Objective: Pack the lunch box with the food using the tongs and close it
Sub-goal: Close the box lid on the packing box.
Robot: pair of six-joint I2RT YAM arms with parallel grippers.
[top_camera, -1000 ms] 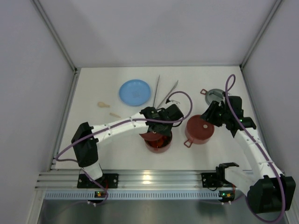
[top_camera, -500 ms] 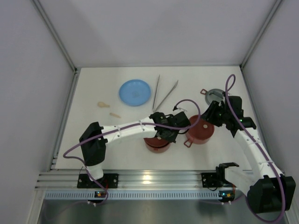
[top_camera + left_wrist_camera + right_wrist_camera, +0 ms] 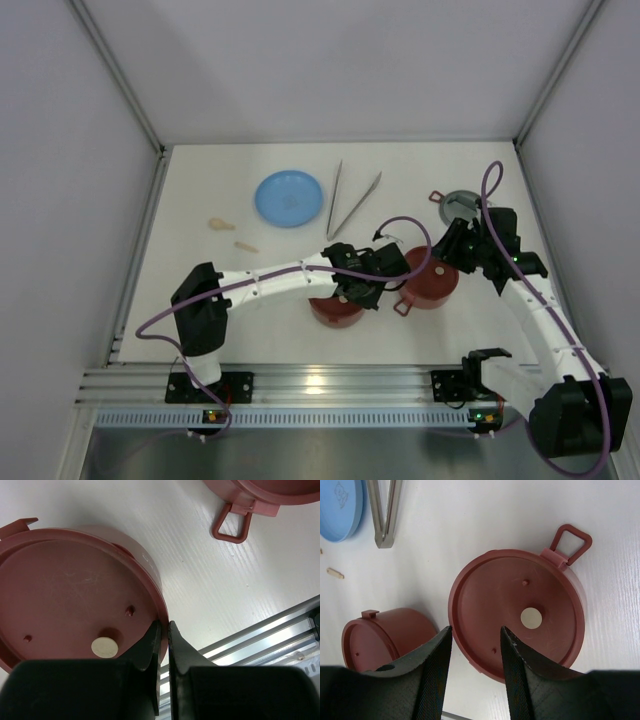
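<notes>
Left wrist: left gripper (image 3: 164, 626) pinched closed on lid rim of left bowl (image 3: 75, 605); right gripper (image 3: 475, 629) halfway apart, empty, over other bowl (image 3: 515, 610). Likely setting lid on left bowl: lower slow, avoid tipping.

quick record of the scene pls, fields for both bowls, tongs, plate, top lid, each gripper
left bowl: flat maroon lid on, near the table's front edge
right bowl: flat maroon lid on, loop handle showing
tongs: lying on the table beside the blue plate, ungripped
blue plate: left of centre on the table, nothing visible on it
grey top lid: on the table beyond the right bowl
left gripper: shut on the left bowl's lid rim
right gripper: open over the right bowl, holding nothing
</notes>
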